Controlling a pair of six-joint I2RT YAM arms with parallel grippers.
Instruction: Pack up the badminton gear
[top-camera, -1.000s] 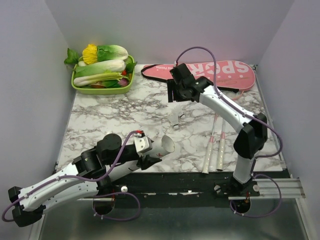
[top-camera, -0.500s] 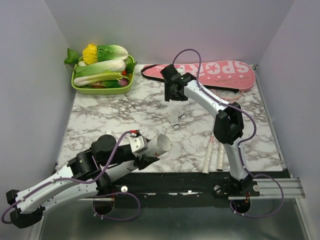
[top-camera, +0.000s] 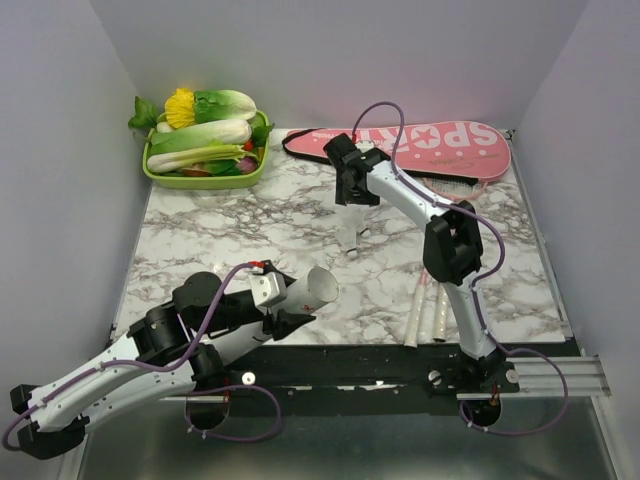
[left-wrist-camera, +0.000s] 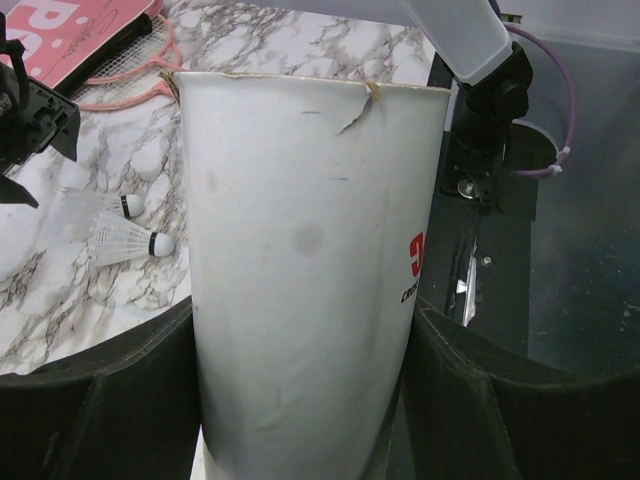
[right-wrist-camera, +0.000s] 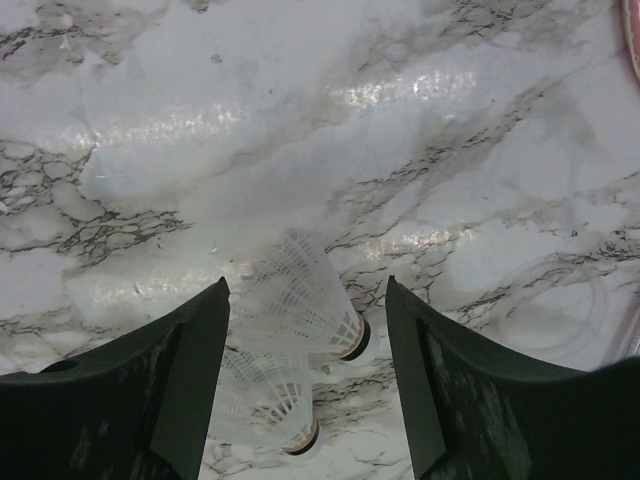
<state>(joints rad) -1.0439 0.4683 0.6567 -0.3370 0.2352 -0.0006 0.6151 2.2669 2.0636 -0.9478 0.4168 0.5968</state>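
My left gripper (left-wrist-camera: 303, 310) is shut on a white tube (left-wrist-camera: 310, 220), its black fingers (left-wrist-camera: 120, 400) pressed against both sides. In the top view the tube (top-camera: 310, 292) lies near the table's front edge, open mouth facing right. Two white shuttlecocks (right-wrist-camera: 305, 300) lie side by side on the marble. My right gripper (right-wrist-camera: 306, 285) hangs open just above them, one jaw on either side. From above, the right gripper (top-camera: 352, 198) is behind the shuttlecocks (top-camera: 350, 238). The pink cover (top-camera: 440, 145) lies at the back. Two thin rackets (top-camera: 428, 295) lie at the right.
A green tray of leafy vegetables (top-camera: 205, 150) stands in the back left corner. A racket head (left-wrist-camera: 130, 70) lies beside the cover. Purple walls close in the table (top-camera: 230, 230) on three sides. A black strip (top-camera: 350, 360) runs along the near edge.
My right arm has folded in and its gripper has come down to sit over the shuttlecocks. My left arm has drawn the tube slightly toward the near left.
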